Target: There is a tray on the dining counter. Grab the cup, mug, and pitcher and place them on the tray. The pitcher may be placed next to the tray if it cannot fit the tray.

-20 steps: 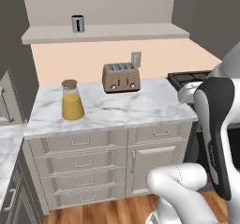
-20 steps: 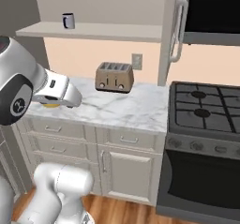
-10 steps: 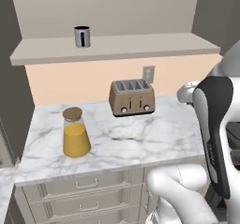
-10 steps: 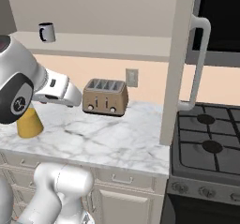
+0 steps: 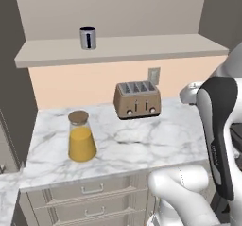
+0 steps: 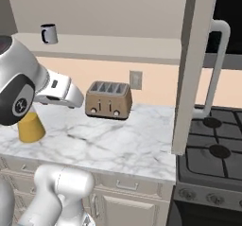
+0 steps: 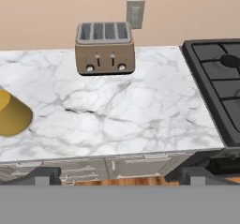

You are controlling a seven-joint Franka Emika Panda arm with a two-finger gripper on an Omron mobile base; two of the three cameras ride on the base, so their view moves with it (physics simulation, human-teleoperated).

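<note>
**Marble worktop and wall shelf**

Marble worktop [image 5: 142, 144] over beige drawers [image 5: 90, 192] carries two things: the pitcher [image 5: 81, 136] of orange liquid with brown cork lid, near the left end, and a brown four-slot toaster [image 5: 137, 99] further back toward the wall, well apart from it. A black stove [image 6: 212, 159] adjoins the worktop's right end. Beige wall shelf [image 5: 142, 47] above holds the silver mug [image 5: 87, 38], standing upright toward its left part.
</note>
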